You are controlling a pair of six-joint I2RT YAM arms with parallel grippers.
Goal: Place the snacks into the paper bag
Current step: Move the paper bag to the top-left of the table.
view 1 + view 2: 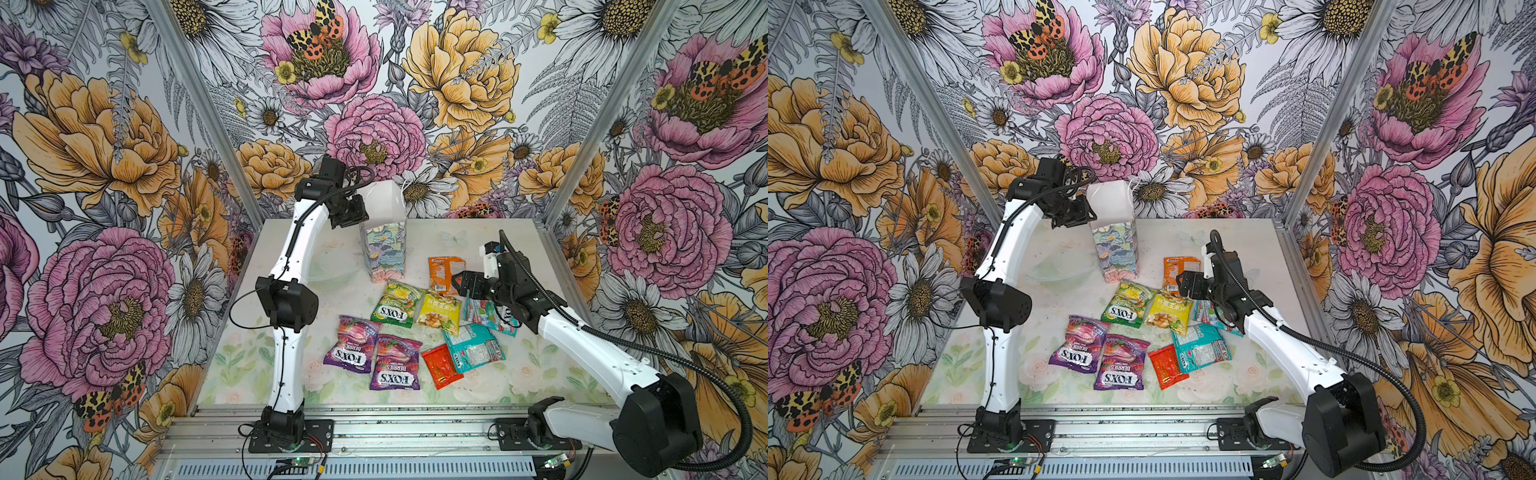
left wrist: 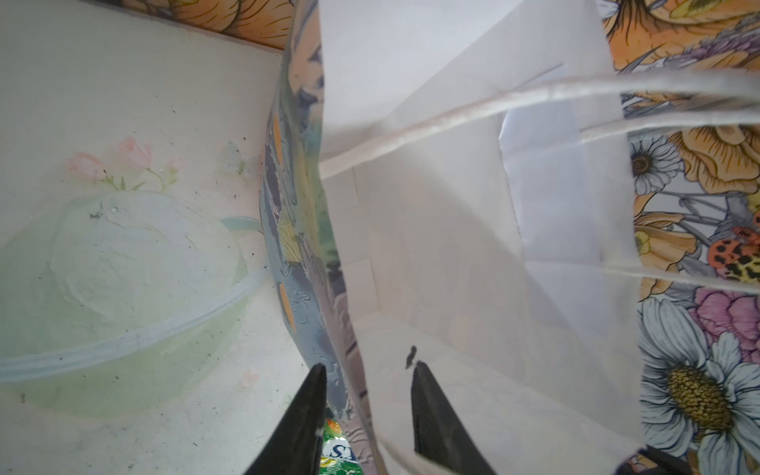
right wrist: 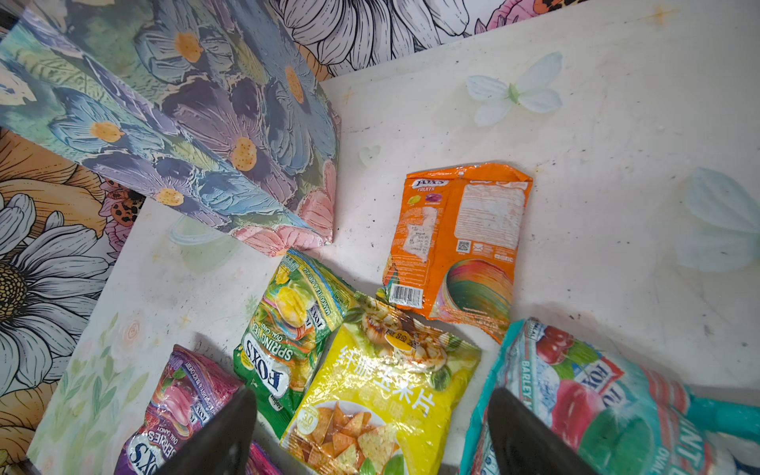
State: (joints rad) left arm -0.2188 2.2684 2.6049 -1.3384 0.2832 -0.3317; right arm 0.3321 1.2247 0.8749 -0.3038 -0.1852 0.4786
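teal packet [image 1: 478,313] near paper bag [image 1: 382,249]: mostly hidden under right arm [image 1: 582,345] in both top views; green packet [image 2: 337,448] at bag base: cut off by left wrist frame edge; left gripper [image 2: 368,366] pinch on bag wall: can't tell

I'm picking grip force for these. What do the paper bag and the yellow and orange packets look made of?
The paper bag looks like stiff paper: matte white inside with sharp fold creases, textured flower print outside. The yellow packet and orange packet seem thin glossy plastic film, judging by glare and crinkles.
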